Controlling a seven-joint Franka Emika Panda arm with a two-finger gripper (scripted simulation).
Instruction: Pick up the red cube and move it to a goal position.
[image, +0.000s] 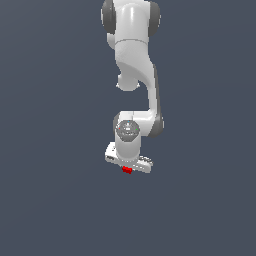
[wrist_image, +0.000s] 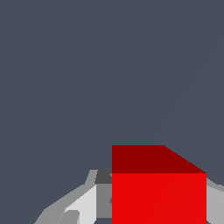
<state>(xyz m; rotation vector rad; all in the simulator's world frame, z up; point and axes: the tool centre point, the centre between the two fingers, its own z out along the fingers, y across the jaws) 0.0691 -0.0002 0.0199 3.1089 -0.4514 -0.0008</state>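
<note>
The red cube (image: 127, 170) shows as a small red patch poking out from under the white hand of my gripper (image: 128, 167) in the exterior view. In the wrist view the red cube (wrist_image: 159, 197) fills the space between the two fingers, its darker face and its bright face both visible. One grey finger (wrist_image: 103, 197) lies against one side of the cube and the other finger (wrist_image: 214, 203) against the opposite side. The gripper (wrist_image: 159, 208) is shut on the cube. I cannot tell whether the cube rests on the floor. The goal position is not in view.
The white arm (image: 135, 60) reaches down from the exterior view's top centre. A plain dark grey-blue surface (image: 50, 200) lies all around it in both views.
</note>
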